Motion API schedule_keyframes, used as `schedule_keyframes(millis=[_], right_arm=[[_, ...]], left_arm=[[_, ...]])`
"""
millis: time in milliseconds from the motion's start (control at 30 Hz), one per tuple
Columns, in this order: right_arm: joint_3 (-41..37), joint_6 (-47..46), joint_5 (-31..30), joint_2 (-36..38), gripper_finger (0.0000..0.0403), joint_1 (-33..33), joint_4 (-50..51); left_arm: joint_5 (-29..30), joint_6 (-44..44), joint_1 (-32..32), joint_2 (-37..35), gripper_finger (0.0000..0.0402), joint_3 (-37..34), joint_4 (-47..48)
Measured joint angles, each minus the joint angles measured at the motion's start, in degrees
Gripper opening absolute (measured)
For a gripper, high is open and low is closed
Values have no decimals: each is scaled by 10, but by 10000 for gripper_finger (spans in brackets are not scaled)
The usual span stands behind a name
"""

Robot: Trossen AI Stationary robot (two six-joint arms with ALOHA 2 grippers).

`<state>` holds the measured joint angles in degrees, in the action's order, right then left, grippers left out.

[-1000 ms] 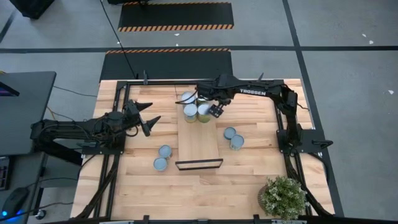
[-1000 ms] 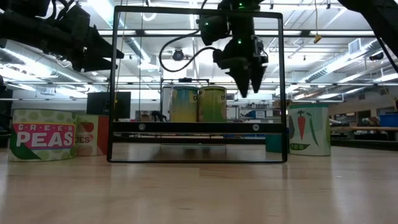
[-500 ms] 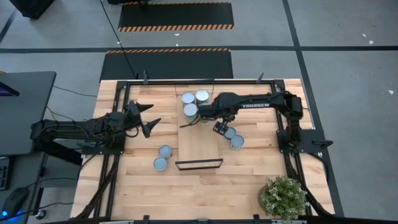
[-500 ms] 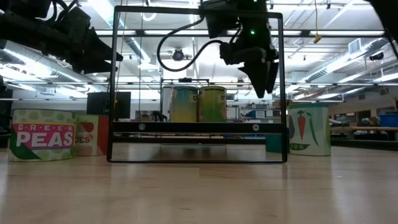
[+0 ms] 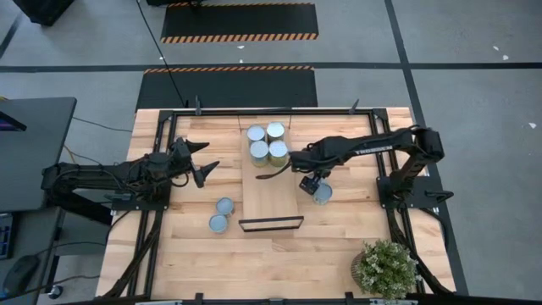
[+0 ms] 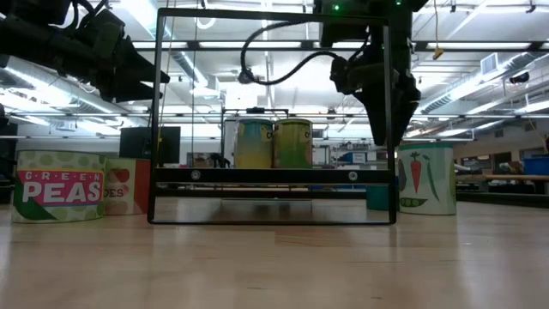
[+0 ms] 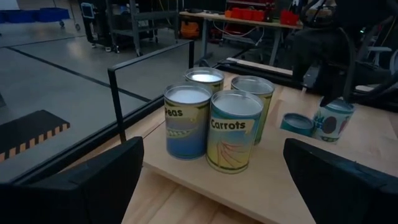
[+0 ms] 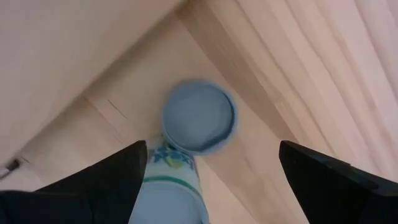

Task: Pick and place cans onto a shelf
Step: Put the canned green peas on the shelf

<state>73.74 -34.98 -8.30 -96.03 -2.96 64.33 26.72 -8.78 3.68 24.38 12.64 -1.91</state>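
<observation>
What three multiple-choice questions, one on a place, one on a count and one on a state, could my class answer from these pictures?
1. Where do the four grouped cans stand?
A. on the far end of the shelf
B. beside the plant
C. on the floor

2. How many cans stand on the tabletop left of the shelf?
A. none
B. two
C. five

3. How is the right gripper?
A. shut on a can
B. open, above the tabletop cans right of the shelf
C. resting on the floor

Answers:
1 A, the high view shows the group on the board's far end.
2 B, two tops show there.
3 B, its fingers are spread over a can, holding nothing.
</observation>
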Motion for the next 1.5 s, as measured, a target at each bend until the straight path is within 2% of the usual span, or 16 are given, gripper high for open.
schedule_keyframes(millis=[133,333,433,500,567,667,733,800,867,933,1000,1133,1233,1367,1500], right_arm=[[-16,12,-5,8,373,-2,-60],[-17,36,-11,7,373,-2,-87],[-17,42,-14,19,373,-2,-81],[-17,52,-43,26,373,2,-65],[-17,57,-106,35,373,17,-51],[-22,84,-174,54,373,43,-61],[-31,113,-183,71,373,52,-88],[-47,146,-186,93,373,55,-125],[-70,179,-189,117,373,54,-166],[-95,208,-191,142,373,50,-211],[-120,235,-191,167,373,46,-256],[-158,275,-192,205,373,40,-338],[-183,298,-200,225,373,39,-388],[-219,339,-230,245,373,40,-448],[-255,360,-236,264,373,40,-504]], left_arm=[[0,0,0,0,393,0,0],[-2,-1,0,0,393,0,5],[-56,4,0,0,393,0,6],[-109,9,0,0,393,5,13],[-138,14,-1,0,393,9,12],[-128,18,0,1,393,9,15],[-104,10,0,6,393,9,17],[-103,-2,0,9,393,9,18],[-156,-16,0,16,393,9,15],[-241,-49,-1,24,393,16,27],[-281,-93,-10,40,390,45,70],[-247,-154,-35,95,383,126,231],[-238,-214,-59,156,379,165,308],[-244,-298,-102,245,377,220,423],[-284,-393,-154,325,377,277,520]])
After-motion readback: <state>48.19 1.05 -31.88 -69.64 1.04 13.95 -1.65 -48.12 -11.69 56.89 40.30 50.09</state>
